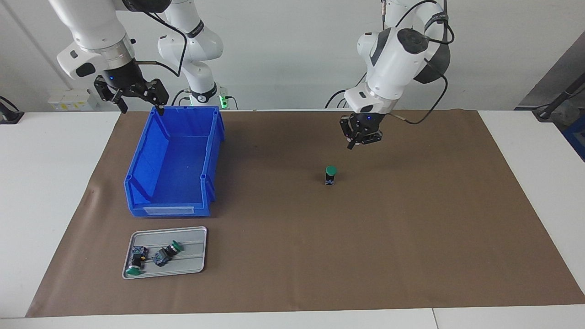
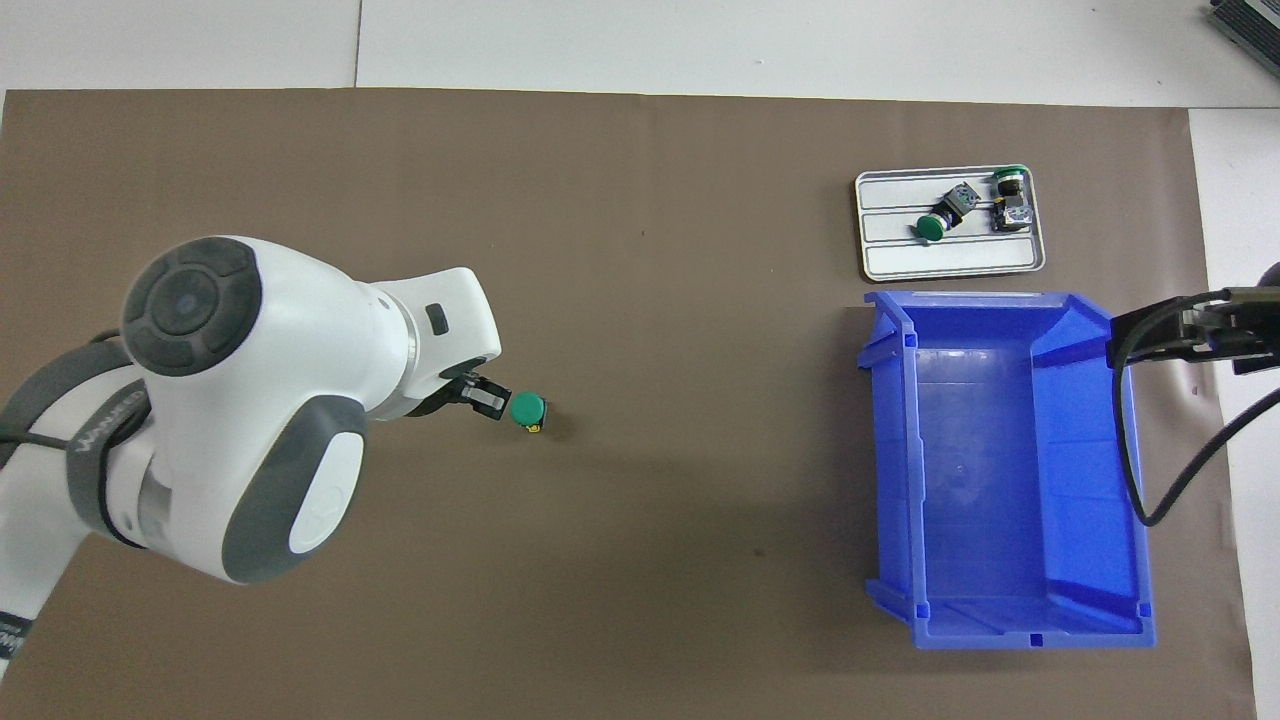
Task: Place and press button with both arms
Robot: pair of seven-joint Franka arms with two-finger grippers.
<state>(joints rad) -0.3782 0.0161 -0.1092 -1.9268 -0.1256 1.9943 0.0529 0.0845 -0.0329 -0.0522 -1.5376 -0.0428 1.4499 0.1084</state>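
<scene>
Facing view, reading left to right: the right gripper (image 1: 137, 93) is hanging with fingers spread, grasping nothing, over the blue bin's (image 1: 151, 201) rim nearest the robots, waiting. Two spare switches are lying on a tray (image 1: 194, 267). The button (image 1: 330, 175) is standing upright mid-tabletop (image 1: 411, 228), cap up. The left gripper (image 1: 361, 139) is hovering just above it, apart; whether it is released or clenched I cannot tell. The button is looking light, rigid and tippy; holding its black body and pressing straight down seems best.

A brown mat (image 1: 411, 237) covers most of the white bench (image 1: 45, 183). On it, toward nine o'clock in the facing view, sits a blue bin (image 1: 176, 160) (open-topped), with a grey metal tray (image 1: 192, 265) just beside it at six o'clock.
</scene>
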